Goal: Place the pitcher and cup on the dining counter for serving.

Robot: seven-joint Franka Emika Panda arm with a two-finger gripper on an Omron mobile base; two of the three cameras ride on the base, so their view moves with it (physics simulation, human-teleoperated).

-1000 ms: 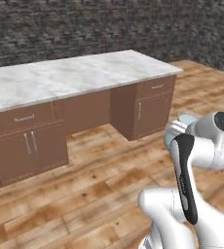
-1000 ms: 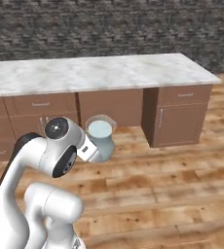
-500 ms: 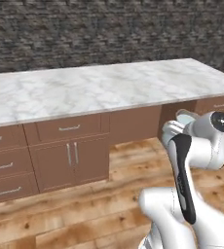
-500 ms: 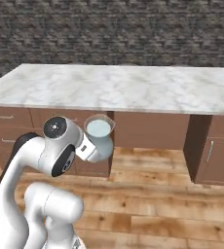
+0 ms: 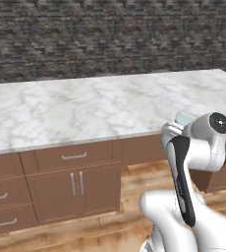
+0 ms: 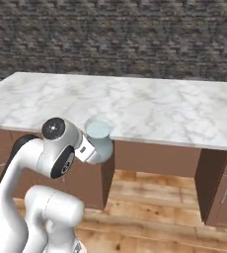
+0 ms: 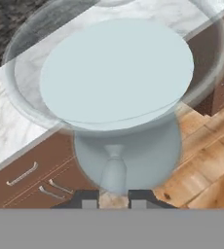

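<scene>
The pitcher (image 6: 99,140), pale blue-grey and glassy, hangs in the air in front of the arm, just short of the counter's near edge. My gripper (image 7: 111,195) is shut on the pitcher's handle, seen from close up in the hand view. A sliver of its rim (image 5: 184,117) peeks past the arm in the left base view. The dining counter (image 6: 160,106) spreads broad and white-veined straight ahead, over brown drawers (image 5: 75,156). The yellow cup is out of view.
A dark stone wall (image 5: 110,34) runs behind the counter. Wooden floor (image 6: 150,222) lies between the base and the cabinets. An open recess (image 6: 152,165) shows under the counter to the right of the arm.
The whole picture has shifted: the base has driven, and the counter now stands closer and squarer in front. The pitcher stays in the shut gripper.
</scene>
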